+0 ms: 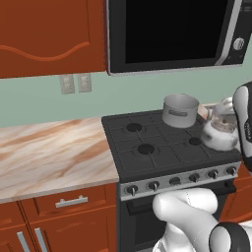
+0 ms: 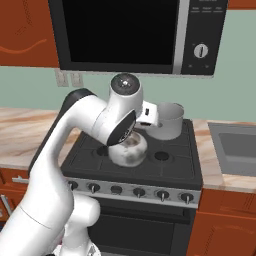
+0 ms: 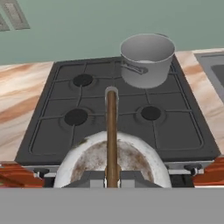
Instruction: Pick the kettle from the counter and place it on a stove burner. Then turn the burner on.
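So on my feed there's a grey steel pot (image 1: 180, 110) parked on the back right burner of the black stove (image 1: 147, 142), and it's the one thing close to where I'm working. A microwave (image 2: 135, 35) hangs above the stove, the beige tabletop (image 1: 49, 152) runs off to the left, and a sink (image 2: 235, 145) sits past the stove on the right. The knobs (image 2: 162, 194) line the stove front. The arm arches up from the base and bends down over the right half of the stove. The gripper (image 3: 112, 175) is clenched on the kettle's thin handle (image 3: 112, 131), with the kettle (image 2: 128, 148) hanging under it above the grate, in front of the pot, near the front right burner (image 3: 150, 113). Can't tell if it's touching the grate
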